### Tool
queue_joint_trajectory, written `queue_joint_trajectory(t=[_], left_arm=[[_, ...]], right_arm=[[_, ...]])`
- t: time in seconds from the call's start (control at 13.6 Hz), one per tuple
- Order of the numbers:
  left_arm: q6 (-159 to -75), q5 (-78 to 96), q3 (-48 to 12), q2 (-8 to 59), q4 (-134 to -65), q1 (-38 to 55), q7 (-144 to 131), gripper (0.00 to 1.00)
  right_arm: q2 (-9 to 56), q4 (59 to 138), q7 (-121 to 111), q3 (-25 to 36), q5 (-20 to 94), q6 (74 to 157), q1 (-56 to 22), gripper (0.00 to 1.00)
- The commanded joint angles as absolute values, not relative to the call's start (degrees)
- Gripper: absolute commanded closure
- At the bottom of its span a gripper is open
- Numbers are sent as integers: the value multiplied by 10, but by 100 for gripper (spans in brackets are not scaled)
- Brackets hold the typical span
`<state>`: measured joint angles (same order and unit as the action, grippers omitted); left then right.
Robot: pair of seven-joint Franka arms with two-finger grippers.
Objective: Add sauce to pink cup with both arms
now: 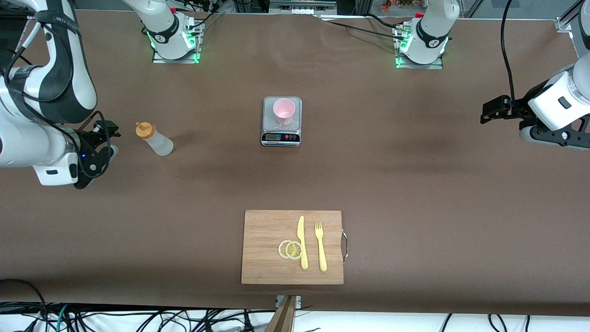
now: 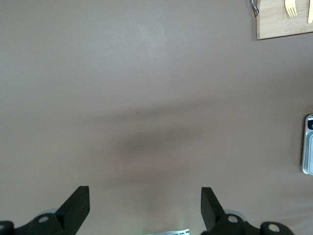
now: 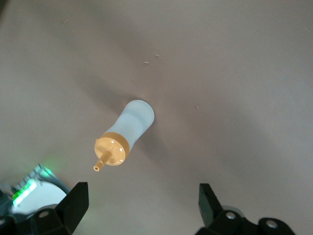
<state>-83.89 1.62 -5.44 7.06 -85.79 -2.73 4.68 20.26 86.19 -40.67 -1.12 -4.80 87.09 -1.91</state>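
The sauce bottle point(image 1: 154, 139), whitish with an orange nozzle cap, stands on the brown table toward the right arm's end. It also shows in the right wrist view point(image 3: 129, 129). My right gripper point(image 1: 108, 140) hovers beside it, apart from it, open and empty point(image 3: 142, 193). The pink cup point(image 1: 284, 110) stands upright on a small silver scale point(image 1: 281, 133) at mid-table. My left gripper point(image 1: 488, 113) hangs over bare table at the left arm's end, open and empty point(image 2: 145, 196). The cup is out of both wrist views.
A wooden cutting board point(image 1: 262, 230) lies nearer the front camera than the scale, carrying a yellow knife point(image 1: 302, 242), a yellow fork point(image 1: 320, 246) and two lemon slices point(image 1: 290, 249). The scale's edge point(image 2: 308, 144) and the board's corner point(image 2: 286, 22) show in the left wrist view.
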Motion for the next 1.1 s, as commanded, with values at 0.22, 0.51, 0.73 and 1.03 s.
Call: queue_joint_trajectory(t=[0.22,0.51,0.73,1.03], left_arm=[[-829,6,-54,80,-838,-26,55,0],[-829,6,-55,79,-838,-27,55,0],[-829,6,-54,80,-838,-26,55,0],[-829,5,-54,80,-838,-25,54,0]], right_arm=[[136,903,-127,-34,-62,883,-18,0],[106,906,-41,-33,-59,896,-16,0],[77,913,-2,-33,-54,902,-7,0],[41,925,46,-24,-20,911,10,0]])
